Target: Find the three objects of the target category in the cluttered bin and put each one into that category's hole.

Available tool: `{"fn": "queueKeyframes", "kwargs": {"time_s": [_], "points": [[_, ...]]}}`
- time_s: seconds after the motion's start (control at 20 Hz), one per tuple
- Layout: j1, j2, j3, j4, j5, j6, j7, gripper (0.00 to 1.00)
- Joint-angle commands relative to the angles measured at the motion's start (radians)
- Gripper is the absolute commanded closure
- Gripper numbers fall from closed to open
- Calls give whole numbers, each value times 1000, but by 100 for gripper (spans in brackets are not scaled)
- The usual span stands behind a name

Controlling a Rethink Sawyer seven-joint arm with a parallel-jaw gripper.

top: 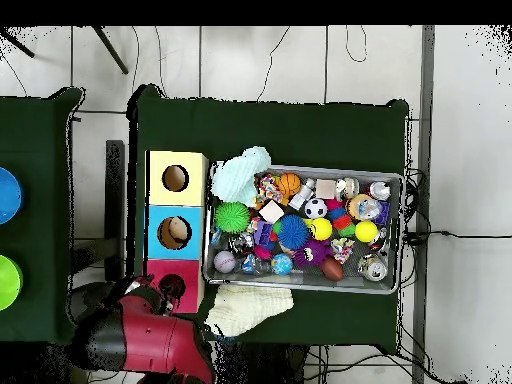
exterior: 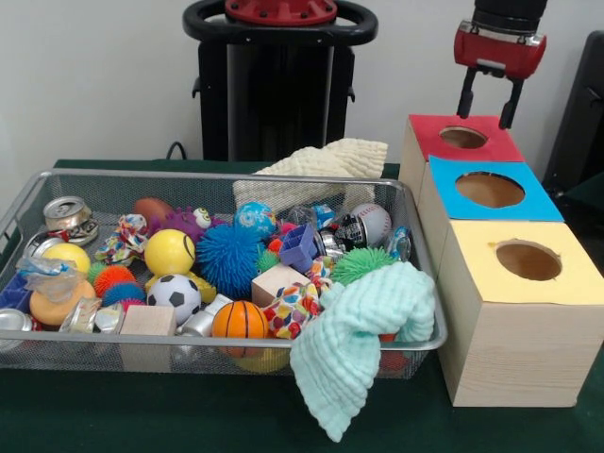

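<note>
My gripper (exterior: pixel 488 106) hangs open and empty just above the round hole of the red-topped box (exterior: pixel 462 138). That box stands in a row with a blue-topped box (exterior: pixel 491 189) and a yellow-topped box (exterior: pixel 528 260), to the right of the wire bin (exterior: pixel 142 174). The bin holds a mini basketball (exterior: pixel 239 321), a soccer ball (exterior: pixel 174 294), a yellow ball (exterior: pixel 169 252), a baseball (exterior: pixel 370 224), a blue spiky ball (exterior: pixel 229 260), a crushed can (exterior: pixel 68 214) and a wooden block (exterior: pixel 276 281). In the overhead view the red arm (top: pixel 150 335) covers the gripper beside the red box (top: pixel 172 285).
A mint cloth (exterior: pixel 363 330) drapes over the bin's near right corner. A cream cloth (exterior: pixel 326 160) lies behind its far rim. From above, the bin (top: pixel 402 230) sits right of the boxes, and blue (top: pixel 5 195) and green (top: pixel 5 282) discs lie on a separate table.
</note>
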Motion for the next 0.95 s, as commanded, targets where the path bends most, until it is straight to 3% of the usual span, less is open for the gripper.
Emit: {"fn": "queueKeyframes", "kwargs": {"time_s": [0.05,0.4,0.95], "points": [[-28,-8,-15,-2,28,122,207,0],[-18,10,-45,12,4,22,191,0],[-79,-35,-48,-1,-26,52,110,0]]}}
